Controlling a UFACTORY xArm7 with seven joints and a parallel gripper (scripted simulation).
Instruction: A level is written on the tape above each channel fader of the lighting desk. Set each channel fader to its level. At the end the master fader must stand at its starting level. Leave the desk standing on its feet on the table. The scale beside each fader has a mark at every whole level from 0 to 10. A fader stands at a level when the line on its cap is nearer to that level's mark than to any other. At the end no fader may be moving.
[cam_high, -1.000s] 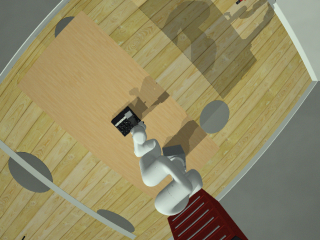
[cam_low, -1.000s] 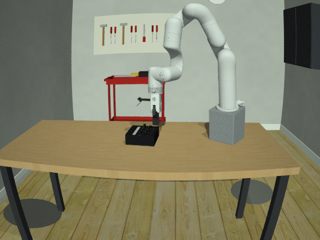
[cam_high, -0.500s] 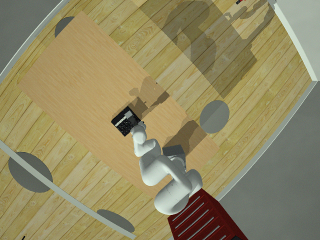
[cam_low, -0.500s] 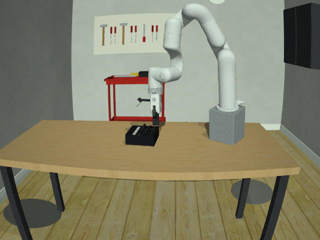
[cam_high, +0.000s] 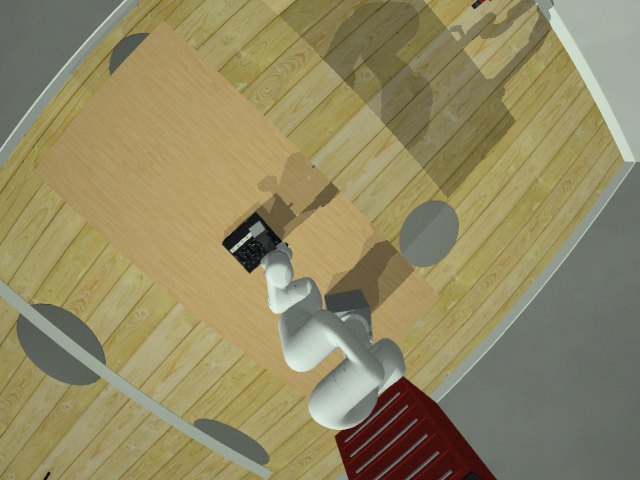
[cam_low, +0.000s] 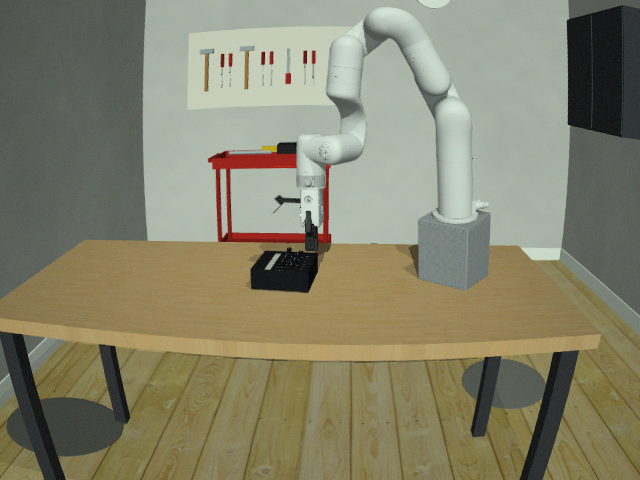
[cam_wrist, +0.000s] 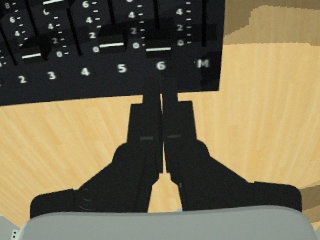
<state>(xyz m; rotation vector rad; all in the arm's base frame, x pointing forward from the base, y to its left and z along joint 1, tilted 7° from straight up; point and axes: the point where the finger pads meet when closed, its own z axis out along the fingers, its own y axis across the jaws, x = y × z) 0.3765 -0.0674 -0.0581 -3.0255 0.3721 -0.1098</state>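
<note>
The black lighting desk (cam_high: 251, 246) stands on the table; it also shows in the exterior view (cam_low: 284, 270). In the wrist view its near edge fills the top (cam_wrist: 110, 27), with channels numbered 2 to 6 and M. My gripper (cam_wrist: 162, 98) is shut and empty, its fingertips at the desk's near edge, just below the channel 6 fader cap (cam_wrist: 159, 47), which stands near 0. The tape labels are out of view.
The arm's grey base block (cam_low: 453, 255) stands on the table to the right of the desk. A red cart (cam_low: 258, 193) stands behind the table. A red tool chest (cam_high: 413, 439) is by the arm's base in the overhead view.
</note>
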